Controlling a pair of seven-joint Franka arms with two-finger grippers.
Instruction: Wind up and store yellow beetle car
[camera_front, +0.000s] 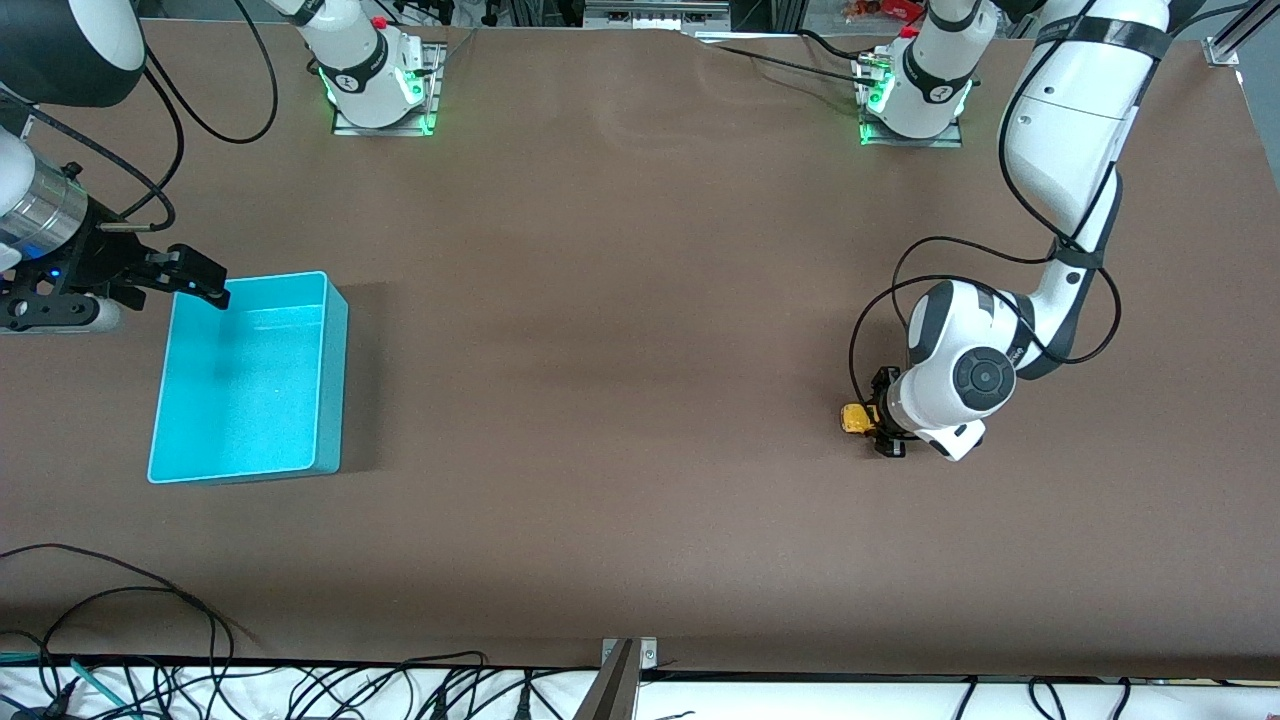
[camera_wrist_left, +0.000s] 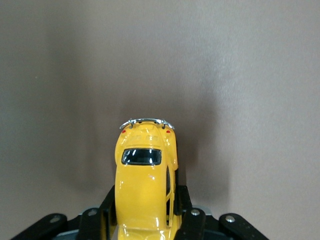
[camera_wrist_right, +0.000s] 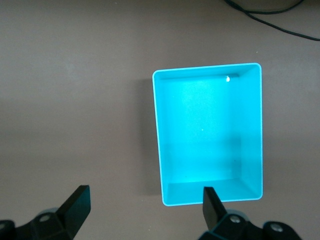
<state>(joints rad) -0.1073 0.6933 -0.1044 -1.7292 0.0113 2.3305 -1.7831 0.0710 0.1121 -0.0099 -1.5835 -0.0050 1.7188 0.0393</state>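
The yellow beetle car (camera_wrist_left: 145, 182) is tiny, with a dark rear window and a chrome bumper. My left gripper (camera_wrist_left: 145, 200) is shut on it, one black finger (camera_wrist_left: 106, 205) pressed against each side of the body. In the front view the car (camera_front: 853, 418) pokes out of the left gripper (camera_front: 881, 416), low at the table near the left arm's end. A turquoise bin (camera_front: 335, 330) stands empty near the right arm's end. My right gripper (camera_front: 197, 278) hangs open high above the table and the bin, and this right gripper (camera_wrist_right: 145, 197) has nothing between its fingers.
Brown tabletop stretches between the car and the bin. Both arm bases (camera_front: 375, 90) stand along the table edge farthest from the front camera. Loose black cables (camera_front: 150, 600) lie along the nearest edge, and a cable (camera_wrist_right: 270, 20) runs near the bin.
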